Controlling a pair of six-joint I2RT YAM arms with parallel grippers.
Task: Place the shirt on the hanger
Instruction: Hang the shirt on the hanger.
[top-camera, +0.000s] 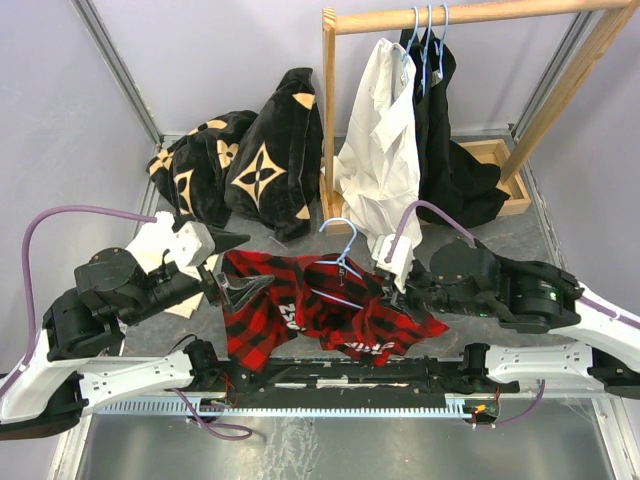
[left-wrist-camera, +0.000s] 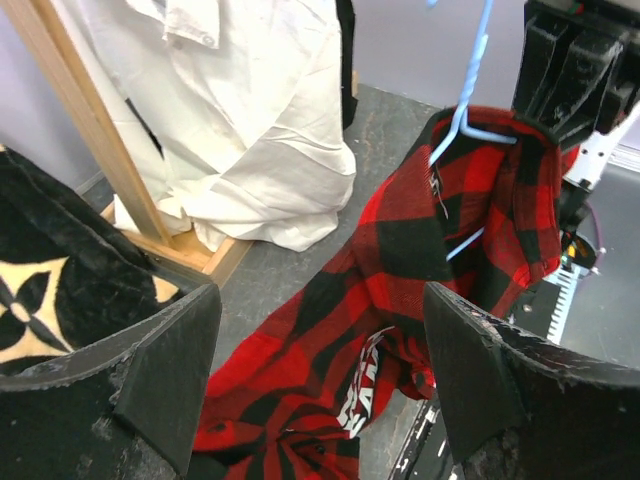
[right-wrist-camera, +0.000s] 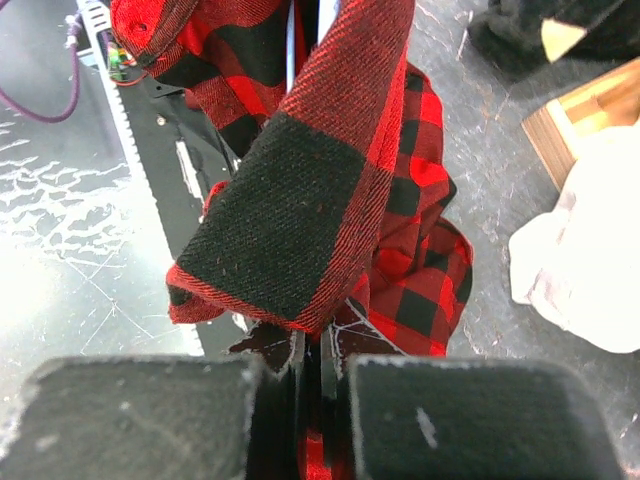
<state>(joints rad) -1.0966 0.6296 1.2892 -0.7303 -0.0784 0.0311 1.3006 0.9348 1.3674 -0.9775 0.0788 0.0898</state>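
Observation:
The red-and-black plaid shirt (top-camera: 300, 310) hangs bunched from my right gripper between the arms, its white lettering (left-wrist-camera: 362, 385) facing up. The light-blue hanger (top-camera: 343, 262) stands in its right part, hook up, with the shirt's shoulder draped over one arm of the wire (left-wrist-camera: 468, 95). My right gripper (top-camera: 393, 288) is shut on that draped fabric (right-wrist-camera: 290, 200); whether the wire is also in the grip is hidden. At the shirt's left edge my left gripper (top-camera: 238, 268) is open, with both fingers (left-wrist-camera: 165, 385) wide apart above the cloth, holding nothing.
A pale wooden clothes rail (top-camera: 460, 15) stands at the back right, with a white shirt (top-camera: 380, 160) and a black garment (top-camera: 445, 140) hanging from it. Black fabric with tan flower motifs (top-camera: 250, 160) is heaped at the back left. The rail's wooden base (top-camera: 500, 155) sits behind my right arm.

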